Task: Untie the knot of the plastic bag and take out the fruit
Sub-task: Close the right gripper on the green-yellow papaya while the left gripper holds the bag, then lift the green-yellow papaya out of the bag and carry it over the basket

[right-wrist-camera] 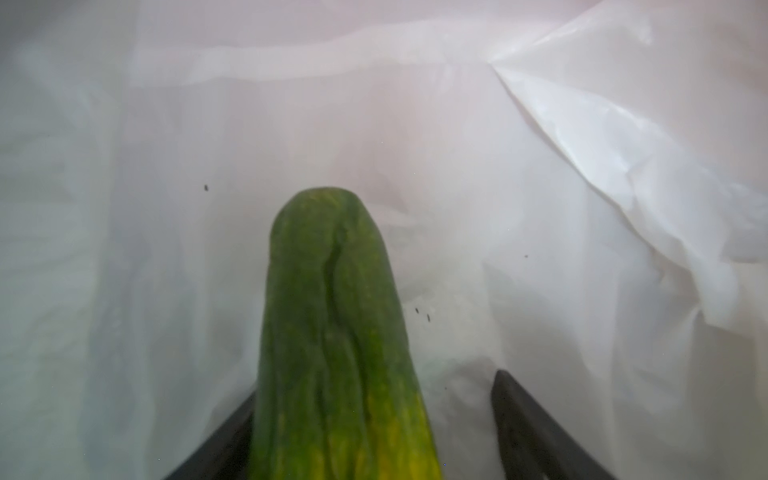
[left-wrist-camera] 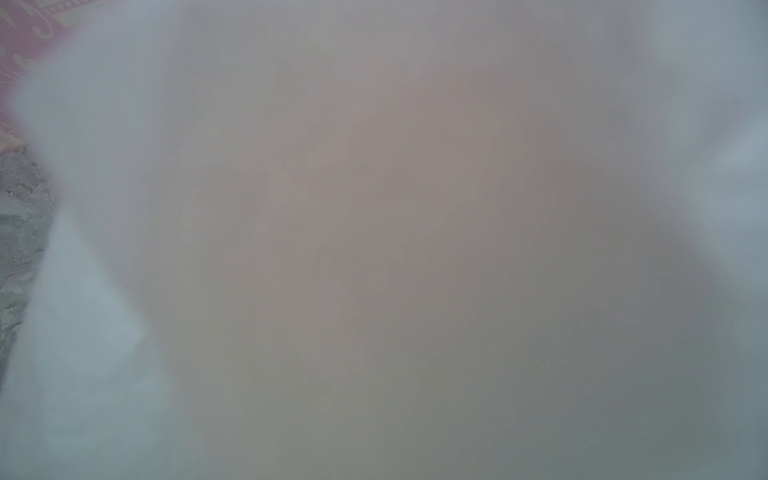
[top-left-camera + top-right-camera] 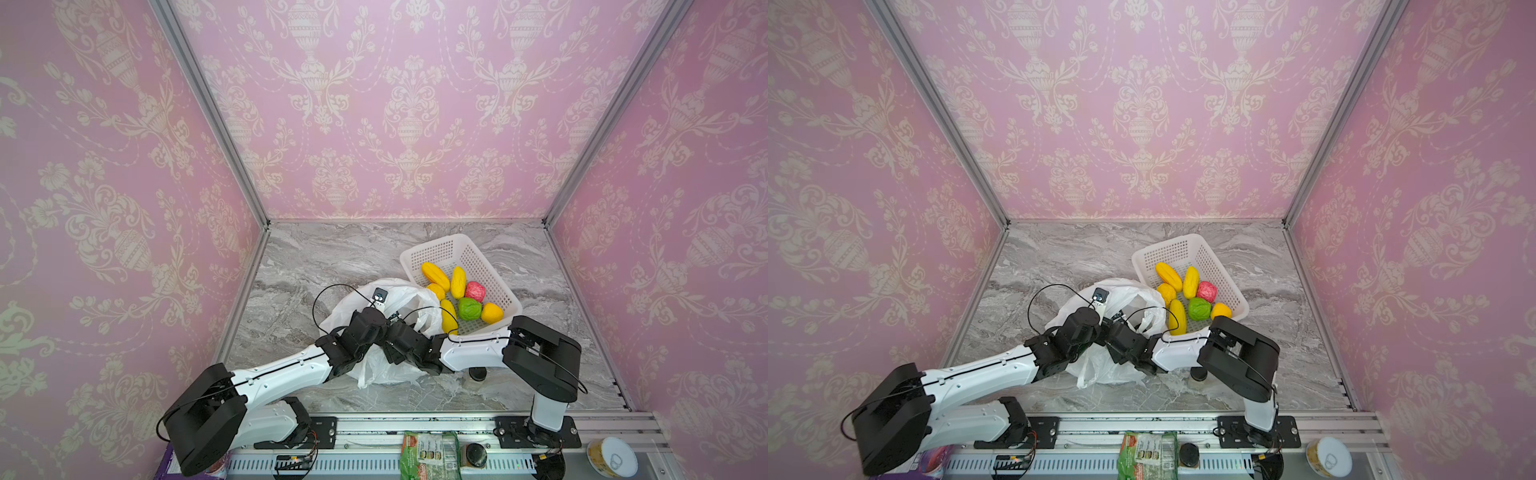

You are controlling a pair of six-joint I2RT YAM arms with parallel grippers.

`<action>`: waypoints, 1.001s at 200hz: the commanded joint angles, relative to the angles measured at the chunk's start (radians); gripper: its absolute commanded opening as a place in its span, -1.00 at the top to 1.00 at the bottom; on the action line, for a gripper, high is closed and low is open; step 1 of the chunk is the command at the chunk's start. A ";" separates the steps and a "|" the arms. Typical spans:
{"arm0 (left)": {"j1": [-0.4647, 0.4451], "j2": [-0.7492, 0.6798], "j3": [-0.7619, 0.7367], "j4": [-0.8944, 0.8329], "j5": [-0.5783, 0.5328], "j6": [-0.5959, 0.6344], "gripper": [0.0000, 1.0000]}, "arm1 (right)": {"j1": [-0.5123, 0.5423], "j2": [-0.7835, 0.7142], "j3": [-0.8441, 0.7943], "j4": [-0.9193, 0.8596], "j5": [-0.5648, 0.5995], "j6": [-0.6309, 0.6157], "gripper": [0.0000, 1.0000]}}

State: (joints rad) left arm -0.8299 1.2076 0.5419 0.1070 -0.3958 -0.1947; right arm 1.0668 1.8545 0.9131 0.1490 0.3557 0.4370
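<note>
The white plastic bag point(image 3: 386, 370) point(image 3: 1100, 368) lies crumpled on the marble table, left of the basket. Both arms reach into it: the left arm's wrist point(image 3: 365, 326) and the right arm's wrist point(image 3: 409, 343) meet over its mouth, hiding both grippers in both top views. Plastic point(image 2: 374, 249) blurs the left wrist view, so the left gripper is hidden. Inside the bag, my right gripper point(image 1: 374, 386) stands open around a long green fruit point(image 1: 332, 311); one finger point(image 1: 523, 415) is clear of it. Several fruit point(image 3: 469, 309) point(image 3: 1199, 309) lie in the basket. The knot is out of view.
The white perforated basket point(image 3: 449, 245) point(image 3: 1183, 245) stands at the back right, its near end beside the right forearm. A small dark jar point(image 3: 477, 374) sits under that forearm. A green packet point(image 3: 430, 455) and a tin can point(image 3: 611, 457) rest on the front rail.
</note>
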 commanded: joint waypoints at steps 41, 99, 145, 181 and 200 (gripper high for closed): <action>-0.008 0.033 0.014 -0.021 -0.088 0.012 1.00 | -0.009 -0.107 -0.010 -0.048 -0.023 0.029 0.14; -0.005 0.076 0.024 -0.023 -0.105 0.005 1.00 | -0.008 -0.367 -0.159 0.063 0.001 -0.005 0.33; 0.003 0.093 0.037 -0.036 -0.092 -0.023 1.00 | -0.002 -0.550 -0.294 0.166 -0.059 -0.064 0.36; 0.037 0.114 0.094 -0.118 -0.109 -0.065 1.00 | 0.039 -0.689 -0.341 0.191 -0.188 -0.170 0.36; 0.096 0.133 0.179 -0.193 -0.086 -0.063 1.00 | 0.042 -0.778 -0.356 0.157 -0.189 -0.185 0.39</action>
State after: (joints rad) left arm -0.7948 1.3201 0.6235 0.0200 -0.4782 -0.2276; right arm 1.1019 1.1713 0.5777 0.2928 0.2138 0.3199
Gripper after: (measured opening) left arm 0.046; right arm 0.414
